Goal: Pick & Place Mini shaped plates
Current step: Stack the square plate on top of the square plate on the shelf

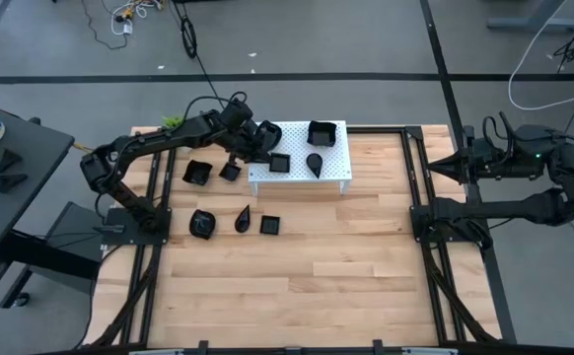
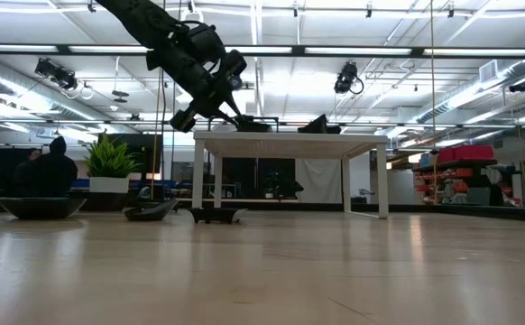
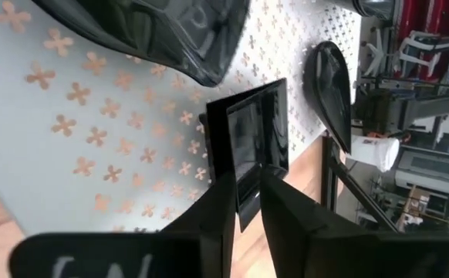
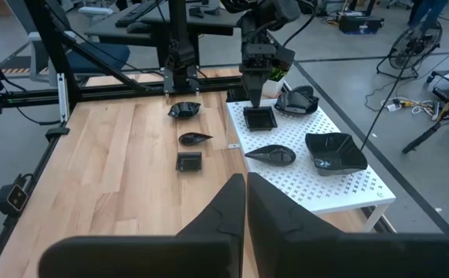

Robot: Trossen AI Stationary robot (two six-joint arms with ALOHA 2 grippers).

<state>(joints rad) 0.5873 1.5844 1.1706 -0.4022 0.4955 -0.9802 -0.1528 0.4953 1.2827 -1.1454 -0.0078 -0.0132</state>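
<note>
A white perforated stand (image 1: 331, 174) stands at the table's far middle. On it lie a small square black plate (image 1: 280, 162), a teardrop plate (image 1: 315, 164), a larger wavy-edged plate (image 1: 322, 132) and another wavy one (image 4: 298, 99). My left gripper (image 1: 265, 148) slants down over the stand's left part, at the small square plate (image 3: 255, 135). More black plates lie on the wood to the left: two squares (image 1: 197, 174) (image 1: 231, 171), a round wavy one (image 1: 201, 225), a teardrop (image 1: 243, 218) and a square (image 1: 270, 225). My right gripper (image 4: 245, 202) waits shut at the table's right edge. My left gripper has the small square plate's near rim (image 3: 246, 207) between its two fingers, which stand only a narrow gap apart on either side of that rim. The fingers come slanting down from the table's far left. The plate lies flat on the stand's top.
The stand's legs (image 2: 198, 176) raise its top above the wood. Black frame rails (image 1: 415, 177) run along the table's left and right sides. A green potted plant (image 2: 111, 162) shows at the far left. Bare wood (image 1: 317, 276) fills the near half of the table.
</note>
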